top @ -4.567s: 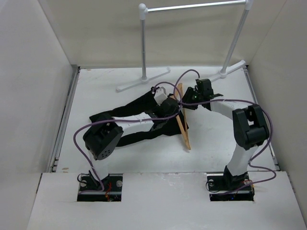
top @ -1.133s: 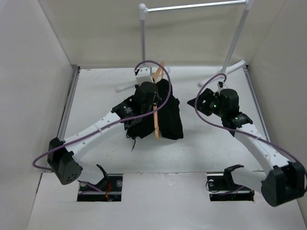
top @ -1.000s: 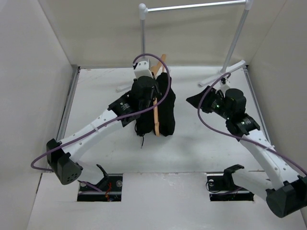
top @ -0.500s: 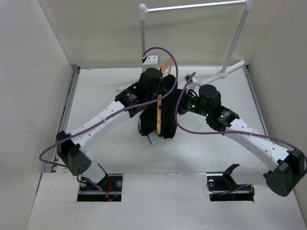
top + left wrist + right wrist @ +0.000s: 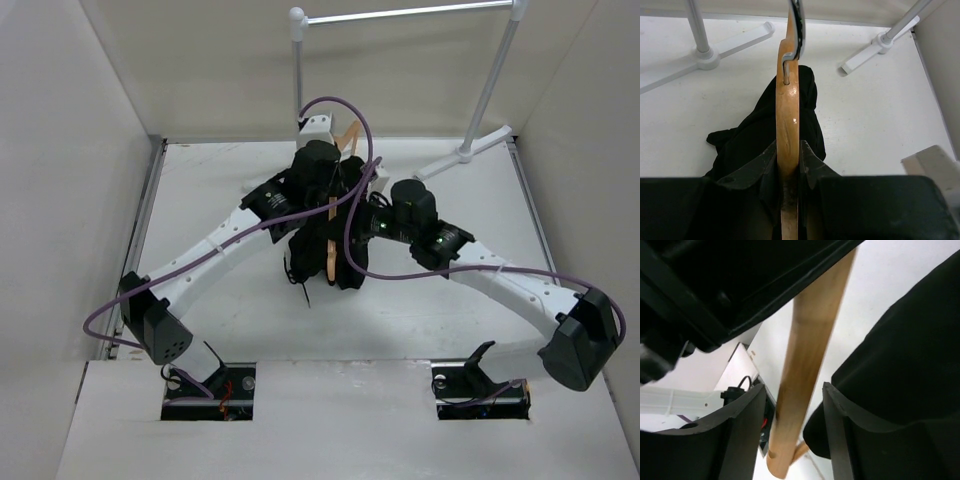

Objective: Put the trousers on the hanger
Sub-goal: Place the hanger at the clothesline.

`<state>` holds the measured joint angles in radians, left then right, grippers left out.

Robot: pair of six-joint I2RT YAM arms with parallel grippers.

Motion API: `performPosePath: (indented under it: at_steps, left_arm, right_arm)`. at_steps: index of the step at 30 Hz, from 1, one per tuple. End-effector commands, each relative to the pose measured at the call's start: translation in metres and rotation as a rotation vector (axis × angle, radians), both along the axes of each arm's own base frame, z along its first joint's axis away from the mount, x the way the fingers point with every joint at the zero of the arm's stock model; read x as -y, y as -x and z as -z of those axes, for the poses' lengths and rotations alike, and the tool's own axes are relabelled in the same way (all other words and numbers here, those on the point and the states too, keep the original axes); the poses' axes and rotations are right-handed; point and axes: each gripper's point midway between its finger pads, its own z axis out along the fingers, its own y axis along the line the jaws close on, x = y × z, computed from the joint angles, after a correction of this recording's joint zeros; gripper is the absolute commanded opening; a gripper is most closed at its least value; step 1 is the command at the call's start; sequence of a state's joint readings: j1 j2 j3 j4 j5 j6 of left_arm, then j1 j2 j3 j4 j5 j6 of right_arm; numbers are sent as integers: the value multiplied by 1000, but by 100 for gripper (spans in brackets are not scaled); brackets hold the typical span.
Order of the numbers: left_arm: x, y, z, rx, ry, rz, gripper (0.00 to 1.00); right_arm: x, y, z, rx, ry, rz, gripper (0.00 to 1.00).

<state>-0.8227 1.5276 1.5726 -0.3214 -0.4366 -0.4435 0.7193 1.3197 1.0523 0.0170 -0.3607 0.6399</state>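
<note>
The left gripper is clamped narrow on the wooden hanger, holding it edge-on above the middle of the surface, with its metal hook pointing to the far side. The black trousers hang bunched on both sides of the hanger, below it. Whether their lower end touches the surface cannot be told. The right gripper reaches in from the right. Its fingers are spread wide on either side of a wooden bar of the hanger, with a gap showing on each side and the trousers just to the right. The silver rack stands at the far edge.
</note>
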Motion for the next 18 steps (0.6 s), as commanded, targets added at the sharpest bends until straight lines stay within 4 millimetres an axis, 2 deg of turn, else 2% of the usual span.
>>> performPosePath:
  at_steps: [1, 5, 7, 10, 15, 18]
  left_arm:
    - [6, -7, -57, 116, 135, -11, 1]
    - [4, -9, -56, 115, 140, -17, 2]
    - [4, -10, -56, 113, 142, -21, 4]
    - [-2, -12, -59, 115, 157, -35, 13]
    - [-13, -11, -73, 131, 198, -47, 40]
    - [-19, -9, -84, 146, 222, -43, 62]
  right_arm:
    - [-16, 2, -29, 72, -68, -39, 47]
    - [-18, 1, -33, 54, -96, -18, 25]
    - [-17, 1, -42, 52, -133, -5, 20]
    - [-13, 4, -66, 39, -230, 9, 14]
    - [3, 0, -101, 26, -375, 13, 11]
    - [10, -6, -111, 25, -410, 21, 10]
